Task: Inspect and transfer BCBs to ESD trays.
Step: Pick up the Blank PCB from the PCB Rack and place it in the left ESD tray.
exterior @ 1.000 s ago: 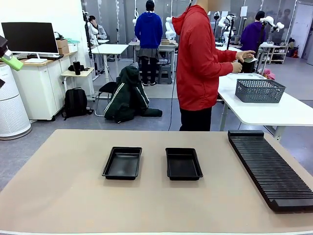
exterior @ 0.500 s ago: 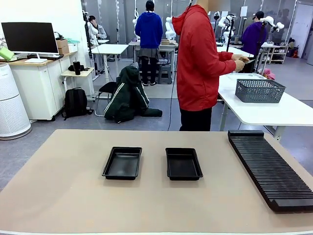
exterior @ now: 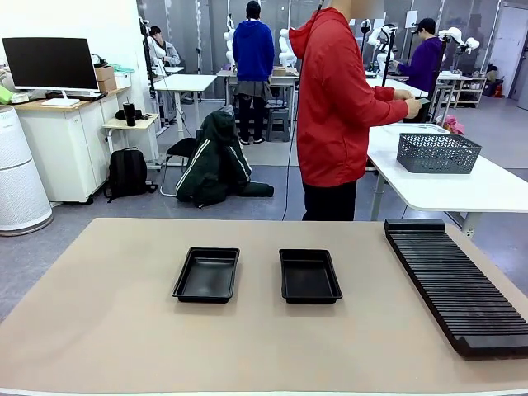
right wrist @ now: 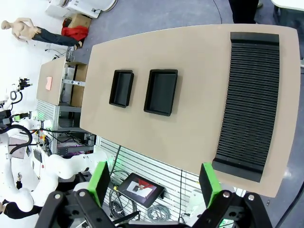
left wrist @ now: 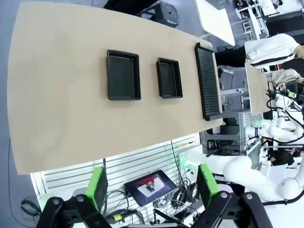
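Since a second ago my left gripper [left wrist: 153, 190] has slid its green pad off toward 9 o'clock at the front view's left edge. The person [exterior: 338, 107] in red has lowered a hand [exterior: 410, 106] a little over the white side table [exterior: 462, 190]. Nothing on my table [exterior: 107, 330] has shifted.

Left gripper: jaws spread wide, nothing between the pads, hanging high over the table and looking down on it. Right gripper [right wrist: 154, 186]: same, spread wide, gripping nothing, also high up.

Left tray [exterior: 206, 274] and right tray [exterior: 309, 275] sit side by side near the table's middle, not touching. The left one is at 9 o'clock of the right one, long sides running 12 to 6. Both floors show plain black.

The rack [exterior: 454, 285] lies at 3 o'clock of the right tray, well apart, along the table's right edge. The person stands at 12 o'clock of the trays, beyond the far edge, turned toward 3 o'clock. The grey mesh basket [exterior: 437, 153] is on the side table, at 12 o'clock of the rack.

In the left wrist view the trays lie at 12 o'clock of the fingers, with the rack at 3 o'clock of them. In the right wrist view the trays are at 11 and the rack at 1.
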{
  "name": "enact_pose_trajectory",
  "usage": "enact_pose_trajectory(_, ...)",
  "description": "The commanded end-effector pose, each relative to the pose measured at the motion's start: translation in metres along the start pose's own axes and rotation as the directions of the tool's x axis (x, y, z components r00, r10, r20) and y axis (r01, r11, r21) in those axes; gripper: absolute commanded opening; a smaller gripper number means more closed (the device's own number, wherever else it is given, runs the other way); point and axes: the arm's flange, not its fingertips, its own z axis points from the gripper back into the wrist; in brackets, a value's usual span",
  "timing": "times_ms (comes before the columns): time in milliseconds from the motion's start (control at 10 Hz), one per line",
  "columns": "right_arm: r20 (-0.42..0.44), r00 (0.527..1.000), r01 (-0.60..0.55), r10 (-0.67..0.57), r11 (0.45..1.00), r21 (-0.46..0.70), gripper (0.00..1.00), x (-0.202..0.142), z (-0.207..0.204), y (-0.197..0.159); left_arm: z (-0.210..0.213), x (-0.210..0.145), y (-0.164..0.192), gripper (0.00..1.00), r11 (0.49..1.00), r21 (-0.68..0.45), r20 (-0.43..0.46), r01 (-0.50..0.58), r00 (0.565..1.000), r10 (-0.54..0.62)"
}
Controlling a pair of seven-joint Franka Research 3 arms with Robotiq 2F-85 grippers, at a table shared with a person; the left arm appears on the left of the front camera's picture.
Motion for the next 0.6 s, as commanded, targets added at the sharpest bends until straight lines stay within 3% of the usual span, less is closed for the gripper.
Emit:
enact_pose_trajectory(0,0.0,1.0,-0.005,0.005,1.0,0.0,1.0,0.0,0.0,0.002,0.017,0.02,0.002,1.0,1.0,-0.006,-0.072,-0.028,0.997,0.028)
enact_pose_trajectory(500,0.0,1.0,-0.005,0.005,1.0,0.0,1.0,0.0,0.0,0.002,0.008,0.021,0.005,1.0,1.0,-0.002,-0.055,-0.026,0.998,0.025)
